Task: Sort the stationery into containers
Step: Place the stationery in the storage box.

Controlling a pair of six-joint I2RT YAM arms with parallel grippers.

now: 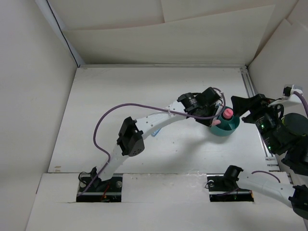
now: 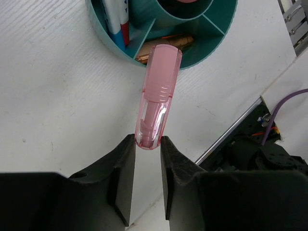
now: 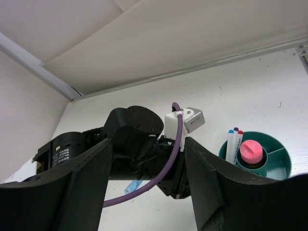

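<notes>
My left gripper [image 2: 148,144] is shut on the end of a translucent pink marker [image 2: 160,86]. The marker's far end reaches the near rim of the round teal cup [image 2: 211,45], above the compartment holding an orange marker [image 2: 166,44]. White pens [image 2: 118,19] with red and blue tips stand in another compartment. In the top view, the left gripper [image 1: 214,120] is at the cup's [image 1: 233,129] left edge, and a pink-capped glue stick [image 1: 227,113] stands in the cup's middle. My right gripper [image 3: 149,178] hangs open and empty, just right of the cup [image 3: 279,166].
A blue marker [image 3: 134,185] lies on the table under the left arm, seen as a blue spot [image 1: 155,133] in the top view. A metal rail [image 1: 255,106] runs along the table's right edge. White walls enclose the table on the left, back and right.
</notes>
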